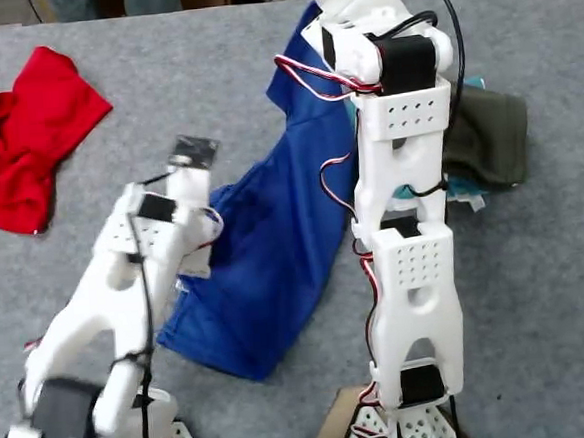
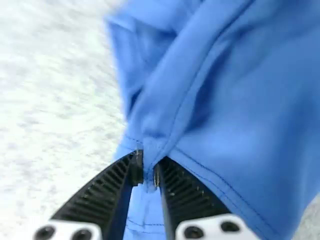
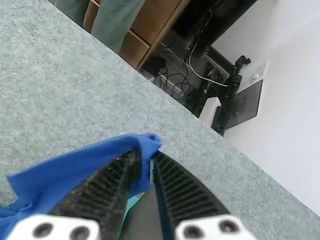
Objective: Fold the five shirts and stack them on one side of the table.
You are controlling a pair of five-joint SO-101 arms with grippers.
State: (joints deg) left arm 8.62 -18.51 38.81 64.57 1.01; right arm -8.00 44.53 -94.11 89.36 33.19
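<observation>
A blue shirt (image 1: 273, 240) lies stretched out lengthwise in the middle of the grey table. My right gripper (image 3: 145, 167) is shut on its far corner (image 3: 150, 142), lifted near the table's far edge; the high view puts this gripper (image 1: 320, 17) at the top. My left gripper (image 2: 147, 172) is shut on the shirt's hem (image 2: 150, 150) at the near left side, and the cloth bunches into folds above it. The left arm (image 1: 157, 223) stands beside the shirt's left edge. A red shirt (image 1: 26, 137) lies crumpled at the far left.
A folded dark green shirt (image 1: 487, 135) sits at the right on top of a teal one (image 1: 466, 195), close behind the right arm (image 1: 404, 171). Bare table (image 1: 538, 292) shows at the near right. Beyond the far edge are shelves and cables (image 3: 190, 75).
</observation>
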